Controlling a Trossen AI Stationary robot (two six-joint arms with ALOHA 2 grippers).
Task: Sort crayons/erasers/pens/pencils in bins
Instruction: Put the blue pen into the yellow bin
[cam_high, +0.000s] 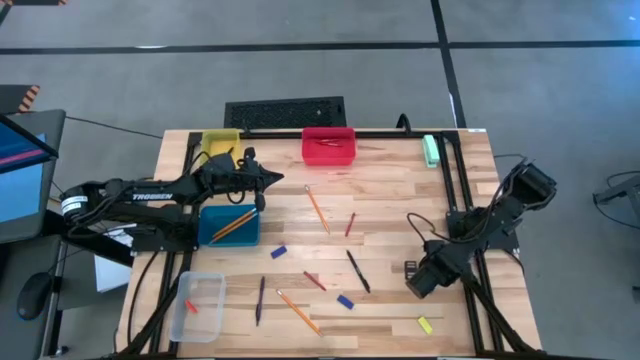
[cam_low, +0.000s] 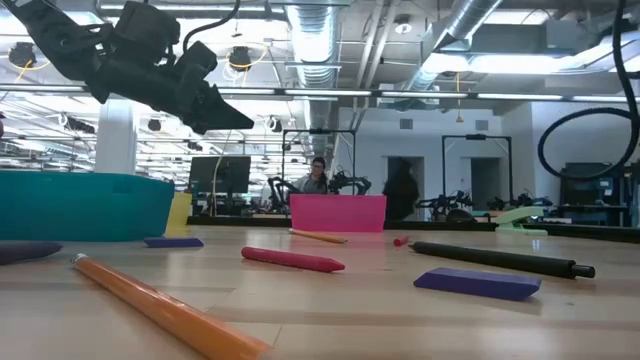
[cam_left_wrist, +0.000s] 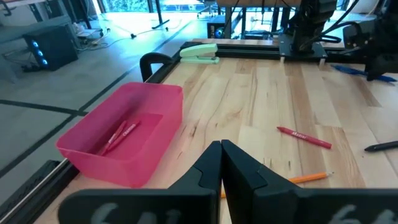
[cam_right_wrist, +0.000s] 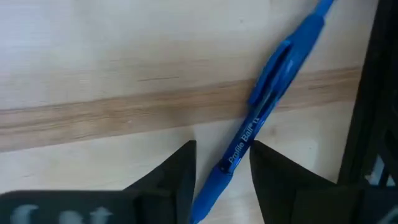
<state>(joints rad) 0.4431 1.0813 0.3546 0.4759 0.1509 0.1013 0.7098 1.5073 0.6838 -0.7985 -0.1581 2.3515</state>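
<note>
A pale wooden table (cam_high: 390, 200) in an open lab hall is carrying the scattered sticks and four bins.

Right gripper (cam_right_wrist: 221, 177) is sitting low over the table's right side, beside the dark frame rail (cam_right_wrist: 367, 93). Its fingers are standing apart, with the lower end of a blue pen (cam_right_wrist: 267, 106) lying between them. From the frames I cannot tell whether the pads are touching the barrel; the pen appears to be resting on the wood, not lifted.

Pen orientation: long axis is running diagonally across the gap between the jaws, not square to it. One end is sitting between the fingertips; the other is pointing away, out past the fingers toward the rail.

Risks, as judgement:
- Jaws are straddling the pen near its end, far from its middle, so a lift is likely to let the far end droop or swing.
- Because the barrel is crossing the gap at a slant, closing could roll or twist it out sideways.
- The rail is close; a swinging pen could be knocking it.

Left gripper (cam_left_wrist: 221, 165) is hovering with fingers pressed together, empty, the red bin (cam_left_wrist: 124, 140) ahead of its tips to one side.
</note>
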